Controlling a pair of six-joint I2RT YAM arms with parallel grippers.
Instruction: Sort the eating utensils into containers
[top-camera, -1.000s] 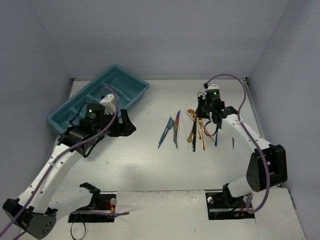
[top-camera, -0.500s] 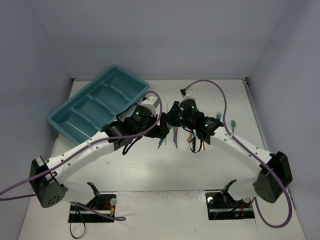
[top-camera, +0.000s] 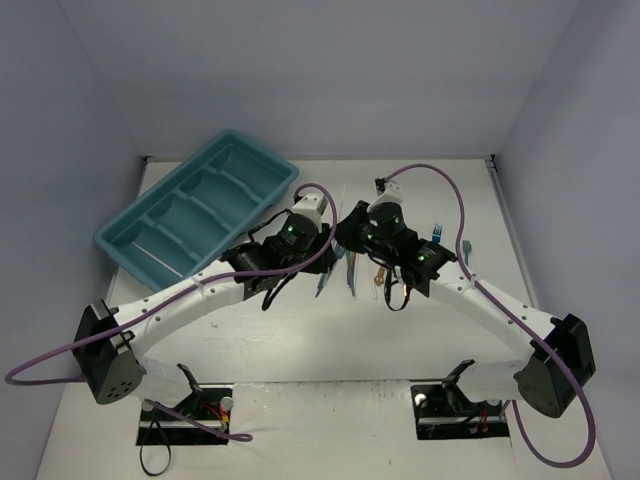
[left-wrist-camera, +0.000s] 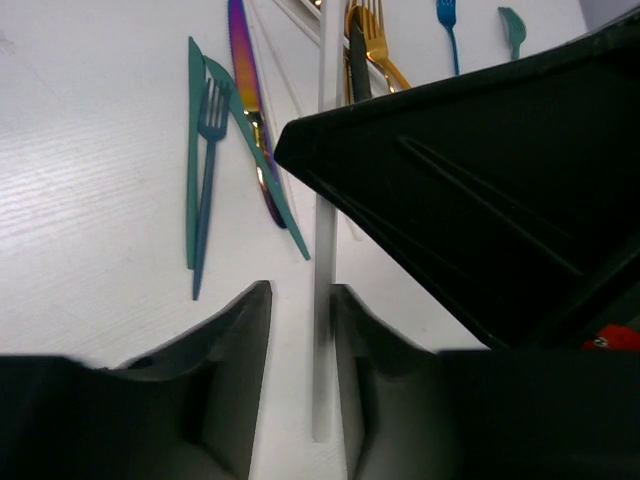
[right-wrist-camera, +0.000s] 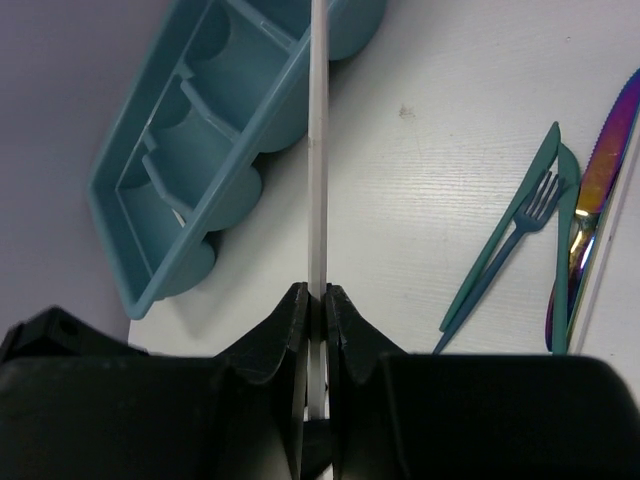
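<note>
Evidently a handover: right fingers (right-wrist-camera: 290, 330) clamp the white stick (right-wrist-camera: 318, 150), left fingers (left-wrist-camera: 235, 350) apart around it. Left must close first.

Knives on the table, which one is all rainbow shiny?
The iridescent purple knife beside the teal knives and blue fork. Only it shimmers purple, pink and gold.

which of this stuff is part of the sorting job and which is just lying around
Job: teal tray; white stick, likely a utensil, pinched in the right fingers; teal knives; blue-teal fork; iridescent knife; gold fork; blue fork; teal spoon.
Not the job: purple cables; black base plates.
</note>
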